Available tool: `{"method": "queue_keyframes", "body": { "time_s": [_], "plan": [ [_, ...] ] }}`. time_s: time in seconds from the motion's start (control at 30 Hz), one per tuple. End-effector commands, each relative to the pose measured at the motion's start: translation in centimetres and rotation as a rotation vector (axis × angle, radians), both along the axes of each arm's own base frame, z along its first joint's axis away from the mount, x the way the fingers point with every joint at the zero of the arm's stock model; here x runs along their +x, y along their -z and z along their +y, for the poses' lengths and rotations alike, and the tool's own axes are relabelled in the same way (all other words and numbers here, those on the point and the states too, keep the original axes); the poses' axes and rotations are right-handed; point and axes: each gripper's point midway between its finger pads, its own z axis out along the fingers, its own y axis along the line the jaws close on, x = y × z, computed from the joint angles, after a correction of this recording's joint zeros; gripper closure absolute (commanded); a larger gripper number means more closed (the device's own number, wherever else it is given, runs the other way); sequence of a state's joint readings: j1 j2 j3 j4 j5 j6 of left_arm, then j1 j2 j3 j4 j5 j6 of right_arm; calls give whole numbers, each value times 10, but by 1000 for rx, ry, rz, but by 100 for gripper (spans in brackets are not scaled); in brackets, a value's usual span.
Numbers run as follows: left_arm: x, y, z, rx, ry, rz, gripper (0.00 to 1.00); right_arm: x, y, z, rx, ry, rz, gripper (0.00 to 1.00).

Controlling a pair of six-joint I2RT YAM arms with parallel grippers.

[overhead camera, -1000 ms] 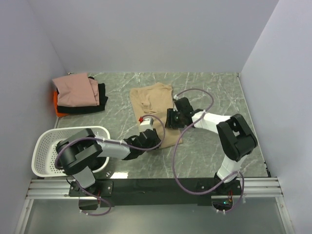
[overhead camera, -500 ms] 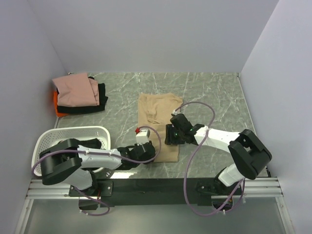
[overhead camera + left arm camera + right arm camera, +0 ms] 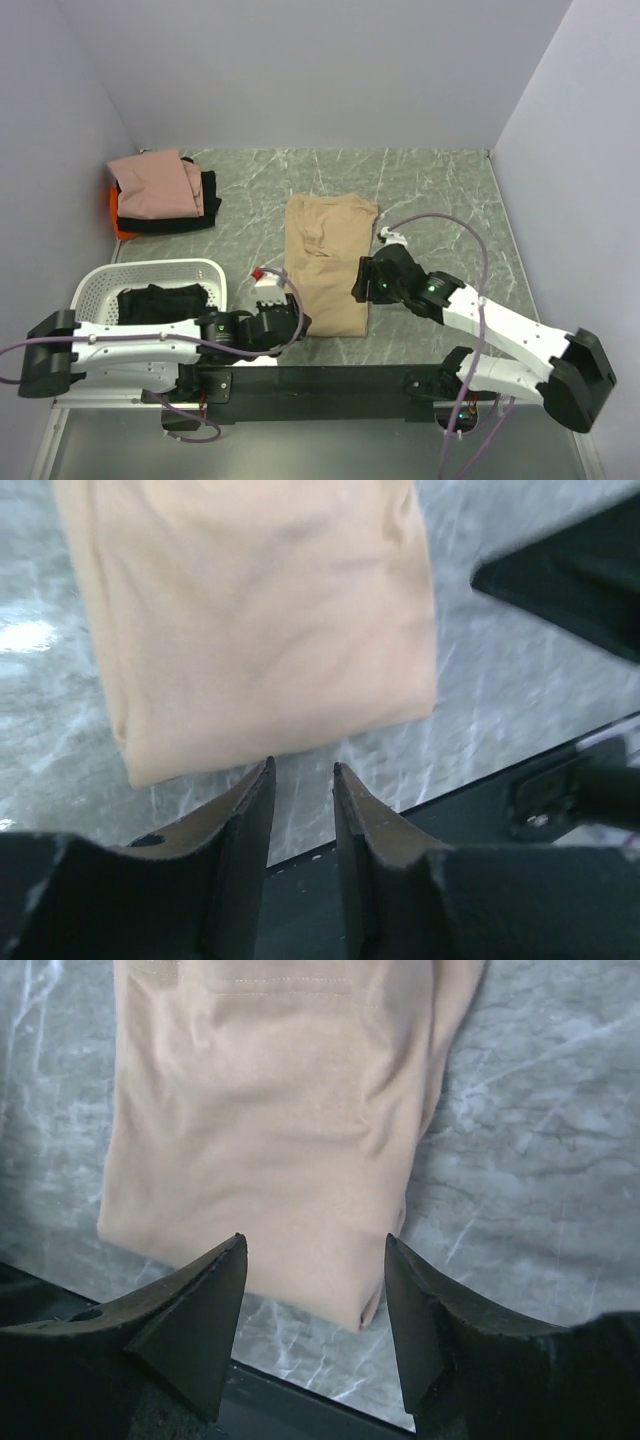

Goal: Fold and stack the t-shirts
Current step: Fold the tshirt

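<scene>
The tan-beige t-shirt (image 3: 330, 262) lies flat mid-table, folded into a long narrow strip. It also shows in the left wrist view (image 3: 250, 610) and the right wrist view (image 3: 270, 1120). My left gripper (image 3: 296, 322) sits just off the strip's near left corner; in its wrist view the left gripper (image 3: 303, 765) is slightly open and empty. My right gripper (image 3: 357, 282) is at the strip's right edge; in its wrist view the right gripper (image 3: 314, 1238) is wide open and empty above the near end. Folded dusty pink (image 3: 155, 183), black (image 3: 170, 222) and orange (image 3: 120, 222) shirts are stacked at the far left.
A white perforated basket (image 3: 95, 290) stands at the near left with a black garment (image 3: 160, 300) inside. The black mounting rail (image 3: 320, 380) runs along the near edge. Grey walls close in the left, far and right sides.
Both grippers have let go of the tan shirt and drawn back toward the near edge. The shirt has gone from a rumpled half-fold to a straight flat strip.
</scene>
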State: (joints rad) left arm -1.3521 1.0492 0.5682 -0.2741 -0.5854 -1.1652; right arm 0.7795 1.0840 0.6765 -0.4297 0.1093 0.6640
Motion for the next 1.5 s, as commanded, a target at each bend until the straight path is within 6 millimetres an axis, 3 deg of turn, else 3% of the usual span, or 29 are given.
{"method": "queue_keyframes", "body": {
  "time_s": [0.0,0.13,0.27,0.67,1.17,1.47],
  "plan": [
    [2,19,37,40,-120,24,63,-19,17,-25,-42,66,44,36],
    [-5,42,52,25,-118,111,59,-37,37,-23,-3,57,109,35],
    [-8,34,41,-134,-86,131,57,-44,49,-18,16,54,136,35],
    [5,58,55,-128,-147,172,52,-55,67,6,24,5,191,36],
    [14,75,57,-144,-167,194,52,-68,80,5,1,9,222,36],
    [0,89,57,-120,-136,272,57,-70,79,5,-4,12,218,36]
  ]
}}
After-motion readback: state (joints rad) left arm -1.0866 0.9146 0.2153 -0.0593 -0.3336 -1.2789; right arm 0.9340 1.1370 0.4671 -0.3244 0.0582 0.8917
